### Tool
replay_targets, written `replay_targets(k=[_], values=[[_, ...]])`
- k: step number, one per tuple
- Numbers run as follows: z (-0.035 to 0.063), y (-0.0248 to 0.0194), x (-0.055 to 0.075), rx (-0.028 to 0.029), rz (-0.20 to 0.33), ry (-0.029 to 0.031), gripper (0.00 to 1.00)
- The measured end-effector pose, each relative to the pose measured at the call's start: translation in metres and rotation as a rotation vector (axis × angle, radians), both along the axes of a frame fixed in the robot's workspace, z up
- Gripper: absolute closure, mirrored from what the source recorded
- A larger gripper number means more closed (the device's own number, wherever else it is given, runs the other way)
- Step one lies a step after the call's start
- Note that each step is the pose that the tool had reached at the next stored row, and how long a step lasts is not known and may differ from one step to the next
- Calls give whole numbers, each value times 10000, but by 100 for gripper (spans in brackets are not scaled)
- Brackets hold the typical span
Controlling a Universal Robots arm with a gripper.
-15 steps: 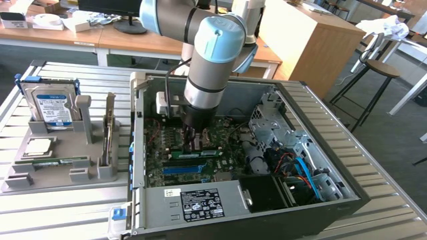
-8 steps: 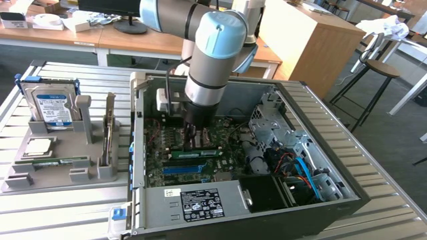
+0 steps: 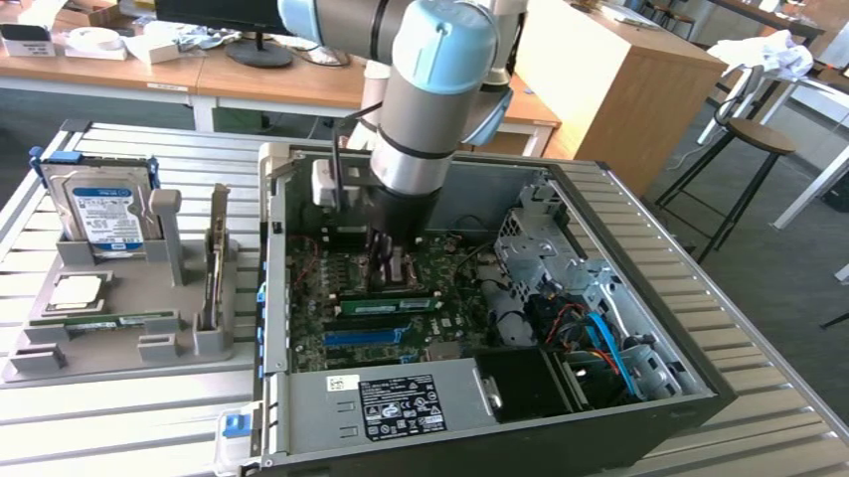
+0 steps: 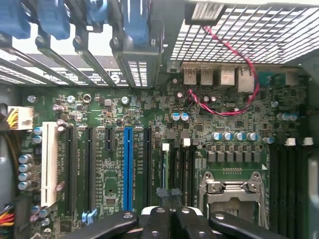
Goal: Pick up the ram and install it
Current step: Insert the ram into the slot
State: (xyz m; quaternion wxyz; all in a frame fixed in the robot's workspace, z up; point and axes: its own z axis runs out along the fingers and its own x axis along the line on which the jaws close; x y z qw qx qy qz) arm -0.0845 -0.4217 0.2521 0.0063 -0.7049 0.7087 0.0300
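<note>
In the exterior view, the arm reaches down into the open computer case (image 3: 637,298), and the gripper (image 3: 388,260) is low over the motherboard (image 3: 348,298). A green ram (image 3: 388,304) sits already in a slot on the board, just in front of the gripper. Another ram stick (image 3: 103,321) lies in the grey holder (image 3: 119,348) beside the case, near the hard drive (image 3: 106,217).

In the wrist view, the gripper (image 4: 170,219) has its fingers pressed together and holds nothing, above the motherboard (image 4: 149,144) and near the processor socket (image 4: 232,191).
</note>
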Motion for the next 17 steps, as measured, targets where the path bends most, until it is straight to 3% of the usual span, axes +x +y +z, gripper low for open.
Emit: replay_targets(k=[17], values=[[505,0,0,0,0,1,90]])
